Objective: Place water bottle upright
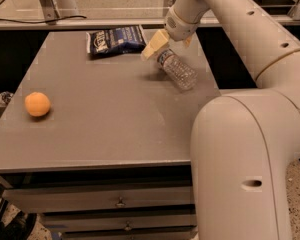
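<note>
The water bottle (179, 72), clear and ribbed with a dark label band near its neck, lies on its side at the back right of the grey table (105, 119). Its neck end points to the back left and its base to the front right. My gripper (159, 50) reaches down from the upper right and sits right at the bottle's neck end. It hides the cap.
A dark blue snack bag (115, 40) lies flat at the back of the table, just left of the gripper. An orange ball (37, 104) sits near the left edge. My arm's large body (240, 164) stands in front of the table's right corner. Drawers are below the tabletop.
</note>
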